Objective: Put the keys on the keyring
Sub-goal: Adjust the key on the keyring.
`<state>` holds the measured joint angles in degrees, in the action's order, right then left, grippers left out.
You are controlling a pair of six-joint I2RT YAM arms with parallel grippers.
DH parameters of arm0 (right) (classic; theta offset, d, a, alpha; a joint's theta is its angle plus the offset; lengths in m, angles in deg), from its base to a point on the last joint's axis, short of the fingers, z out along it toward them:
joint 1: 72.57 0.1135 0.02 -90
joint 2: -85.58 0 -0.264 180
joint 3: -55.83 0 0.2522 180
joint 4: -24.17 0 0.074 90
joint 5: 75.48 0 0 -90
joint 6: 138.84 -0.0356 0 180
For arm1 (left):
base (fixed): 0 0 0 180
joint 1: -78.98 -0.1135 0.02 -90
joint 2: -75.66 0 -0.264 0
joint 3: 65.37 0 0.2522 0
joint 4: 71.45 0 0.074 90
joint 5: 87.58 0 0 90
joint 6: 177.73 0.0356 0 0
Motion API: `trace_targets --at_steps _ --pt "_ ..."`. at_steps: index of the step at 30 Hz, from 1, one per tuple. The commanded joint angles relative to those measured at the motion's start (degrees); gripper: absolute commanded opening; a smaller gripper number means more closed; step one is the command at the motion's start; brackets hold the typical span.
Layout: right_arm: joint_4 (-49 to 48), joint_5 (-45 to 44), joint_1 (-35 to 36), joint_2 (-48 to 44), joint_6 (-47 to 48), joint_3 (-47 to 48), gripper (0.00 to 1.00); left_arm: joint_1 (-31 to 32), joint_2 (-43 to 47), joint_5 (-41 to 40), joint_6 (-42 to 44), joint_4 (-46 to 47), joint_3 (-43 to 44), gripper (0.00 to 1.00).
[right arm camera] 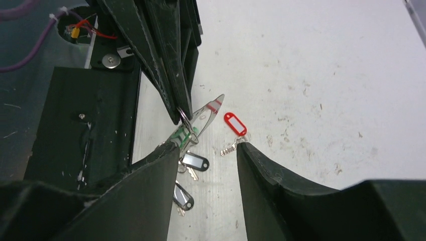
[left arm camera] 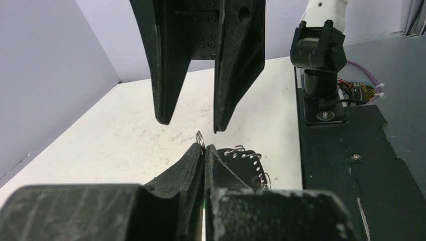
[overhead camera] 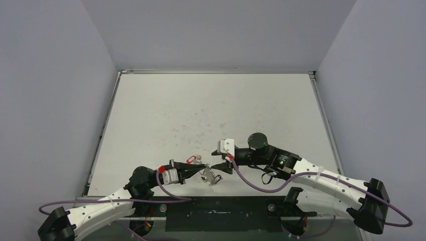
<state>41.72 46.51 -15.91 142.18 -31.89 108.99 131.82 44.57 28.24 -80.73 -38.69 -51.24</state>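
My left gripper is shut on a small metal ring of the keyring, which hangs well above the table with a green-tagged key and two black-tagged keys bunched under it. The red-tagged key lies loose on the table a little beyond that bunch. My right gripper stands open with nothing between its fingers. It faces the left gripper's tips from close by, with its left finger beside the green tag. From above, both grippers meet near the table's front edge, left and right.
The white table stretches away behind the grippers, walled on three sides. A black base plate runs along the near edge. The right arm's base stands on it.
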Motion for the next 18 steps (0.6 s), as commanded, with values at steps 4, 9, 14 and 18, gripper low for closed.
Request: trace_targets --at_steps 4,9,14,18 --pt "-9.1 6.4 -0.2 1.9 -1.3 0.6 0.34 0.2 0.5 0.8 -0.8 3.8 -2.5 0.0" --pt "-9.2 10.3 -0.2 6.3 -1.2 2.3 0.21 0.2 0.8 0.8 -1.0 3.6 -2.5 0.0" --pt "-9.2 11.2 -0.2 7.2 -0.7 2.7 0.03 0.2 1.2 0.7 -1.0 3.2 -2.5 0.0" --pt "-9.2 11.1 -0.2 6.0 -0.5 2.2 0.0 0.2 1.3 0.7 -0.9 2.7 -2.5 0.0"
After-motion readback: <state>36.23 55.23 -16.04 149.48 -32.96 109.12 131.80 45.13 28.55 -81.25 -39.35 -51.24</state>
